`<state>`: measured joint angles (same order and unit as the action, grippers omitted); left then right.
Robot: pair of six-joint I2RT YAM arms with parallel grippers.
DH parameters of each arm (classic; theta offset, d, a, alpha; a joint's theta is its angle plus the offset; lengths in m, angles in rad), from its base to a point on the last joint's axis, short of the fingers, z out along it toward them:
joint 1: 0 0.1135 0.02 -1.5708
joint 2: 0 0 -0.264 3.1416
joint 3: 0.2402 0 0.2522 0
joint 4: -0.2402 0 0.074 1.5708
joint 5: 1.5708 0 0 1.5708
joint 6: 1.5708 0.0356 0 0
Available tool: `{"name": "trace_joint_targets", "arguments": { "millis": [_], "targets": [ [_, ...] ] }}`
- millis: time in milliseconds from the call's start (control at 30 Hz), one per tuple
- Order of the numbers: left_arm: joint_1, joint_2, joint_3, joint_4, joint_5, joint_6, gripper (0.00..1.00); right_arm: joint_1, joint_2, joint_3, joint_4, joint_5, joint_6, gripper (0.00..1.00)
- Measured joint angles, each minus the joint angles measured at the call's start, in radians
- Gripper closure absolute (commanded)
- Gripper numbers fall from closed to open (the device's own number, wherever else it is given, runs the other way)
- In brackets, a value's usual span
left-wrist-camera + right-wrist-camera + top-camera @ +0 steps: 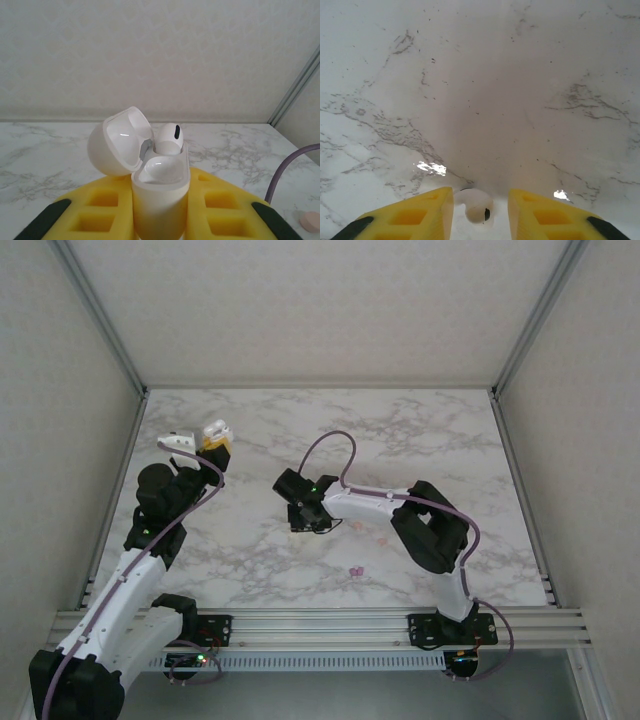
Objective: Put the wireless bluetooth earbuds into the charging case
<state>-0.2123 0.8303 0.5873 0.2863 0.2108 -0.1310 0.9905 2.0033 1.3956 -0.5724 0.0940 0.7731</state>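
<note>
Left wrist view: left jaws clench a white pebble-shaped plastic charging case (160, 195), lid open, one white plastic earbud (169, 137) seated inside. Right of that case, right jaws are released around another white earbud (477, 207) on the marble counter (480, 75), its lower part cut off.

1. My left arm (125, 585) stretches forward from its base, wrist lifted.
2. My left gripper (160, 222) is clamped, yellow fingers (95, 215) pressing both sides of the charging case (160, 200).
3. My right arm (365, 505) folds at the elbow and reaches leftward, wrist low.
4. My right gripper (479, 207) points straight down, its jaws parted.
</note>
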Motion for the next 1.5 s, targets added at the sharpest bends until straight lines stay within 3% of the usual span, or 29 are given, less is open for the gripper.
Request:
{"name": "trace_joint_targets", "arguments": {
  "millis": [267, 500, 800, 1033, 1333, 1500],
  "targets": [
    [0.000, 0.000, 0.000, 0.000, 0.000, 0.000, 0.87, 0.000, 0.008, 0.002, -0.011, -0.027, -0.121, 0.76],
    [0.000, 0.000, 0.002, -0.008, 0.000, -0.001, 0.86, -0.005, 0.008, 0.006, -0.045, -0.030, -0.327, 0.79],
    [0.000, -0.031, 0.015, -0.057, 0.001, -0.001, 0.86, -0.019, 0.008, 0.004, -0.058, -0.072, -0.779, 0.75],
    [0.000, -0.069, 0.015, -0.081, 0.000, -0.001, 0.86, -0.048, 0.043, 0.050, -0.164, -0.106, -1.105, 0.71],
    [0.000, -0.084, 0.015, -0.090, 0.000, 0.000, 0.86, -0.058, 0.021, 0.084, -0.185, -0.140, -1.159, 0.57],
    [0.000, -0.079, 0.015, -0.089, 0.000, 0.000, 0.86, -0.059, -0.043, 0.091, -0.197, -0.108, -0.946, 0.50]
  ]
}}
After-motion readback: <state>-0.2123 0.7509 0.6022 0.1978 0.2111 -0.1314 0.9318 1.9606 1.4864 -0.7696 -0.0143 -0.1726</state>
